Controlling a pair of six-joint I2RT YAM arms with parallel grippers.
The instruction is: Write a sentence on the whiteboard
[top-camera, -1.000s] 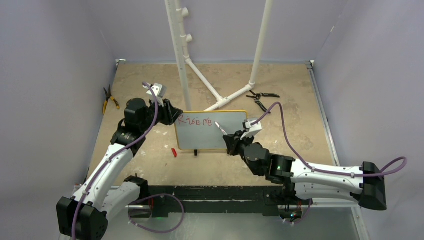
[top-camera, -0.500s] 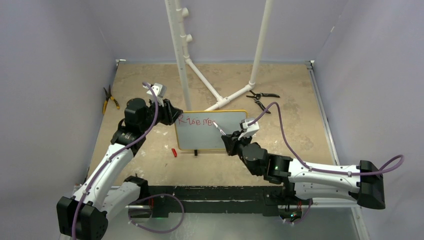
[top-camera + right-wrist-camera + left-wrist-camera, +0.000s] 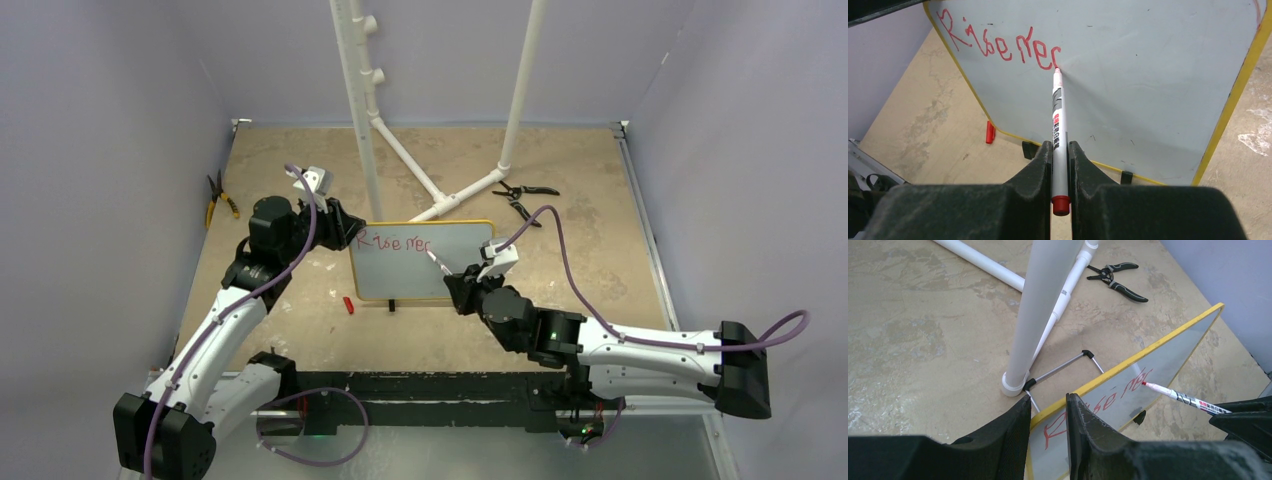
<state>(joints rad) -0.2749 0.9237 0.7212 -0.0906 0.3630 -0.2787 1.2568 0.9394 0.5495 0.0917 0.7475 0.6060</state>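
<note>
Writing mid-word: the marker [image 3: 1057, 115] tip touches the board [image 3: 1148, 100] right at the foot of the last red stroke, and the sentence [image 3: 998, 47] reads roughly "Rise rec" along the top left. The right tool [image 3: 1060, 147] is squeezed narrow on the marker's barrel near its red back end, tip pointing straight ahead.

Light, even pressure looks like the way to do this, in small strokes carried rightward into the bare white. The board stands on thin feet and a hard push could rock it. That is where the left tool [image 3: 1048, 405] earns its place: its jaws are pinched almost closed over the yellow top-left edge, bracing it.

The board stands near upright mid-table [image 3: 580, 180], just in front of the white pipe [image 3: 1043, 305].

The right arm lies low and long from its base, forearm angled in toward the board's lower right. The left arm rises with a bent elbow and reaches over to the corner.
</note>
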